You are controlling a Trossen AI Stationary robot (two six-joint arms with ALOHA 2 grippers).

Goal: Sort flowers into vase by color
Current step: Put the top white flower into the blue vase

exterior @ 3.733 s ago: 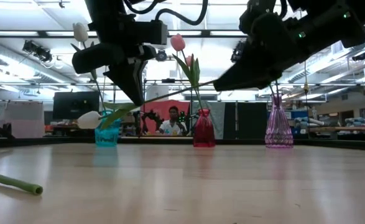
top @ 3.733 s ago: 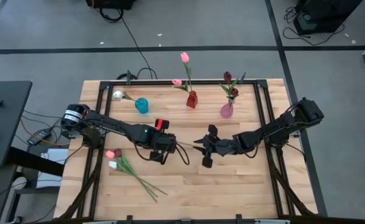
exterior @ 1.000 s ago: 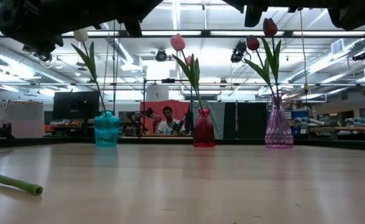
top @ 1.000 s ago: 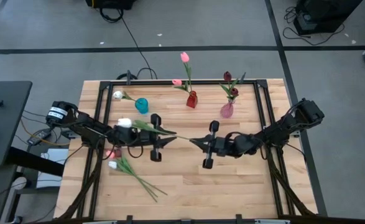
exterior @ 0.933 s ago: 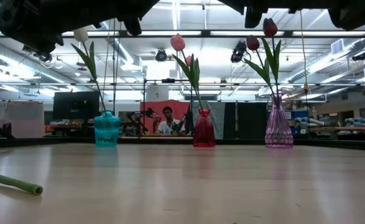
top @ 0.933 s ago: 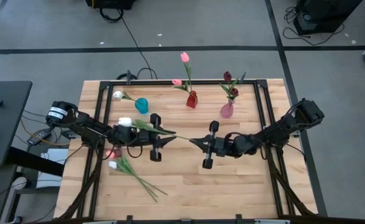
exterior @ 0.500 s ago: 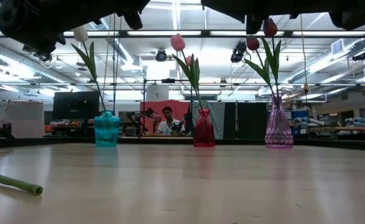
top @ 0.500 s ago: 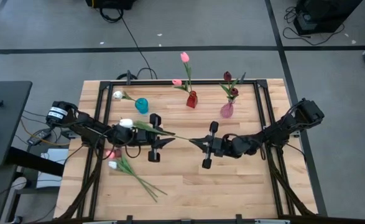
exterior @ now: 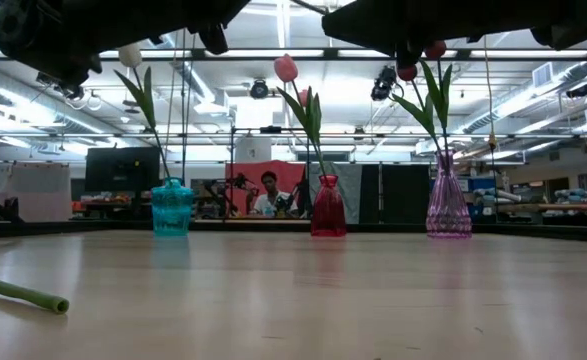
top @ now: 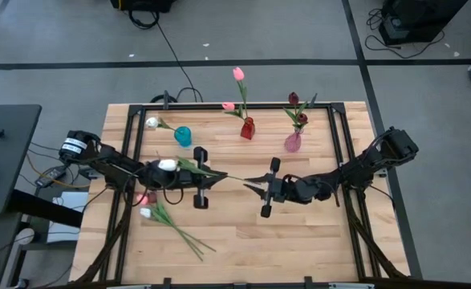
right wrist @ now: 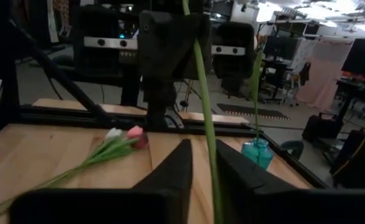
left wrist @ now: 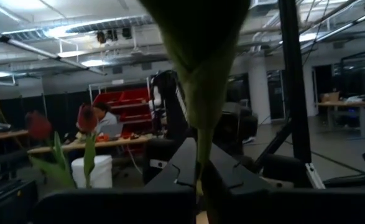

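The left gripper was clamped on a white tulip held in the air in front of the teal vase. The right gripper faced it at the stem's tip, fingers slightly apart around the stem. More flowers lay nearer the table's front-left

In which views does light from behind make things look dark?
Low view: ceiling lights shine behind the arms, leaving them black shapes along the top. Left wrist view: the tulip stem is dark against bright lamps. High view: the table is evenly lit.
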